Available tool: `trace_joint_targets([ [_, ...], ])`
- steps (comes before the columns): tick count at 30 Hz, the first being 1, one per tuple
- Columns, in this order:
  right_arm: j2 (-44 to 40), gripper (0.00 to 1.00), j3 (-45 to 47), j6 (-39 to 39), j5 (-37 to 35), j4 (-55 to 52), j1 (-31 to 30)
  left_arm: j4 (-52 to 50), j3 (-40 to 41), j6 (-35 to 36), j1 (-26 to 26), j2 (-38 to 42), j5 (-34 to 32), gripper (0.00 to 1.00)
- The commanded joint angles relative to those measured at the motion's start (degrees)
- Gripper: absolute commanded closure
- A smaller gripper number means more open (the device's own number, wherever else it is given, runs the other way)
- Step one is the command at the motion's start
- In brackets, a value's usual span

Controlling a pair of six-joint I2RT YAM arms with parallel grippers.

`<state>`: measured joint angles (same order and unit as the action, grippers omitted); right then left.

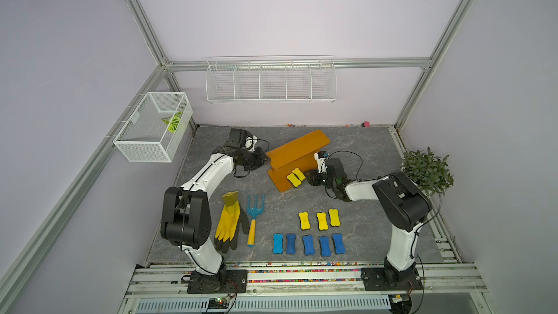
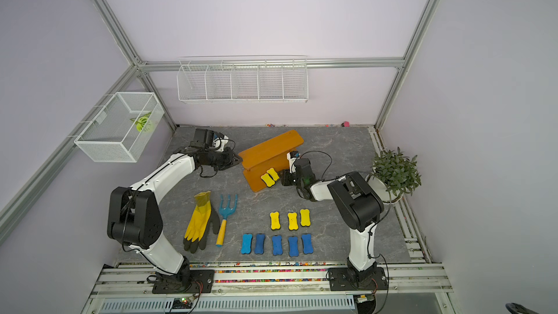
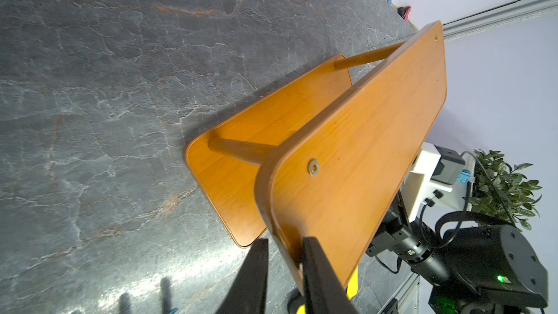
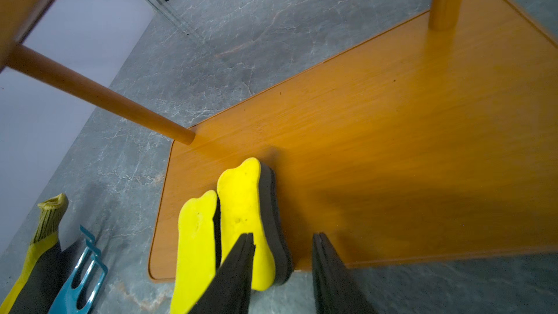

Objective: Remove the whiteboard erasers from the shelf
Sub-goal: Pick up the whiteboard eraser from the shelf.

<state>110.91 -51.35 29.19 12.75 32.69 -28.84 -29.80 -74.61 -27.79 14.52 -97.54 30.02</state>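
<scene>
- I am clamping my left tool [image 3: 285, 241] on the end of the shelf [image 1: 297, 149], at its upper board, with one finger lying on each face. I am judging this as a bracing grip, meant to stop the light shelf from sliding or tipping while my other arm is working on it.
- I am holding my right tool [image 4: 283, 235] low at the edge of the lower board [image 4: 392, 146], with the jaws standing apart and gripping nothing. The nearer yellow eraser [image 4: 244, 206] is lying between them, one finger over its yellow top and the other just beside its dark felt edge.
- I am working from the side, not from above. My judgement is that this suits how the erasers are lying: they are poking out past the board's edge, which is giving my fingers something to close on.
- The second yellow eraser [image 4: 196, 231] is lying right alongside the first, so the closing calls for care not to drag both off together.
- The other whiteboard erasers are already lying on the counter [image 1: 362, 152], well apart from the shelf: three yellow erasers [image 1: 322, 221] in one row and five blue erasers [image 1: 308, 244] in a row nearer my bases. By my reckoning only the two on the lower board are remaining.
- The glove [image 1: 229, 222] and the rake [image 1: 255, 215] are lying beside those rows, and I am leaving them alone.
</scene>
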Motion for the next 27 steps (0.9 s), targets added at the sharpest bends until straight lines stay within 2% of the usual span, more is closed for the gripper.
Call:
trace_joint_targets([
  [1,1.6,0.61,-0.3,1.1,1.4,1.8,0.0,-1.1,0.4,0.6,0.3,-2.3,-1.5,0.75],
  [27,3.8,0.6,-1.8,1.9,2.3,1.1,-1.7,-1.3,-0.1,0.8,0.3,-2.8,-1.1,0.75],
])
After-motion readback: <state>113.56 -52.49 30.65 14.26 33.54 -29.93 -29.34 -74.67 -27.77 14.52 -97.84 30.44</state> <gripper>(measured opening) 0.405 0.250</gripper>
